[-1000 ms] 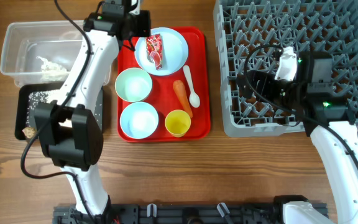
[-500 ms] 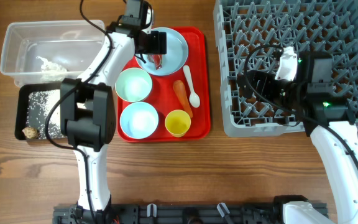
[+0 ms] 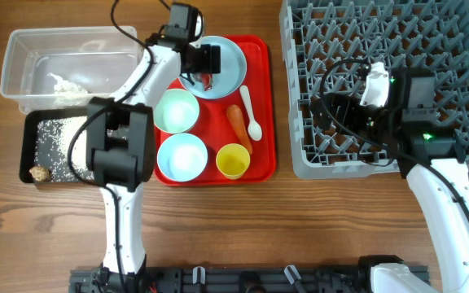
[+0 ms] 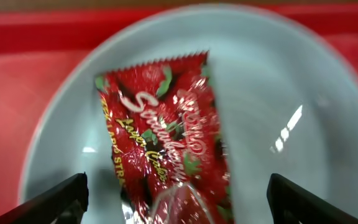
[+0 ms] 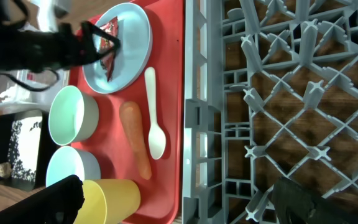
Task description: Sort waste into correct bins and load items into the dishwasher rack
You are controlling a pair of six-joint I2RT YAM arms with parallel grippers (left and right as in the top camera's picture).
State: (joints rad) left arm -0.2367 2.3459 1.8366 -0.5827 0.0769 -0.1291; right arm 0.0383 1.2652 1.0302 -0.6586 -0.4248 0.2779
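**Edges / clearance.** Red serving tray (image 3: 260, 49) lies centre-left on the table. A narrow strip of bare wood separates its right rim from the left wall of the dishwasher rack (image 3: 300, 155); the two are not touching. Plate (image 3: 233, 65) sits at the tray's far end, rim close to the tray's far lip. Upper bowl (image 3: 174, 111) is just beside the plate's near edge. Second bowl (image 3: 181, 156) is just beside the first, at the near-left corner. Yellow cup (image 3: 233, 161) is at the near-right corner. Carrot (image 3: 237, 124) and spoon (image 3: 249, 112) lie side by side along the right side, with the spoon nearer the rim. Open tray floor is limited to the far-right corner and thin gaps between the items.

Clear tub (image 3: 23, 49) stands left of the tray, with the tissue (image 3: 67, 88) inside. Black tray (image 3: 29, 134) sits against the tub's near side and holds the rice (image 3: 55, 134). Brown lump (image 3: 37, 172) is in its near-left corner. The L arm crosses above the gap between the bins and the red tray.

**Hands.** L gripper (image 4: 176, 186) is low over the plate, jaws spread wide. The red wrapper (image 4: 166, 130) lies flat on the plate between the fingers (image 4: 61, 199). Neither pad touches it, so nothing is held. R gripper (image 5: 176, 186) hangs over the rack's left portion, jaws fully apart and empty, with rack pegs below it.
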